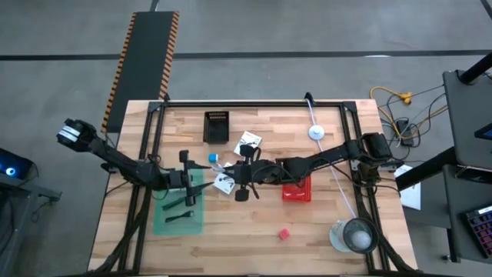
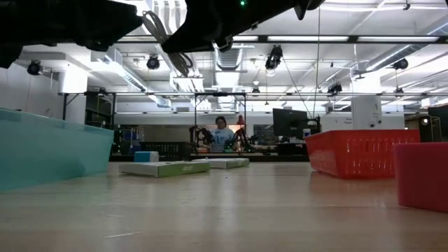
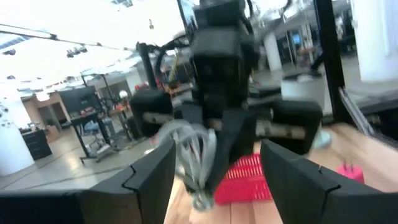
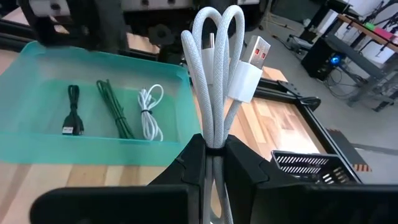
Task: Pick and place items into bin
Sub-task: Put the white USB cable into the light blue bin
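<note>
My right gripper (image 1: 240,181) is over the table's middle, shut on a coiled white cable (image 4: 214,74) with a USB plug (image 4: 249,65). My left gripper (image 1: 190,179) is open above the teal bin (image 1: 178,208). It faces the right gripper and the cable (image 3: 194,163). In the bin lie a black cable (image 4: 73,112), a green cable (image 4: 115,112) and a white cable (image 4: 149,112). A blue cube (image 1: 213,158), two white packets (image 1: 248,141) (image 1: 223,184) and a red cube (image 1: 284,233) rest on the table. My right gripper pinches the white cable bundle between its two fingers at the gathered part below the loops (image 4: 212,142). The fingers lie across the bundle, and the loops and USB plug stick out past the fingertips. The cable is lifted clear of the table (image 2: 168,42).
A red basket (image 1: 297,191) sits under the right arm. A black basket (image 1: 217,127) lies near the far edge. A round clear container (image 1: 354,235) stands at the near right corner. A white disc (image 1: 316,131) lies far right. A person (image 2: 222,133) sits behind the table.
</note>
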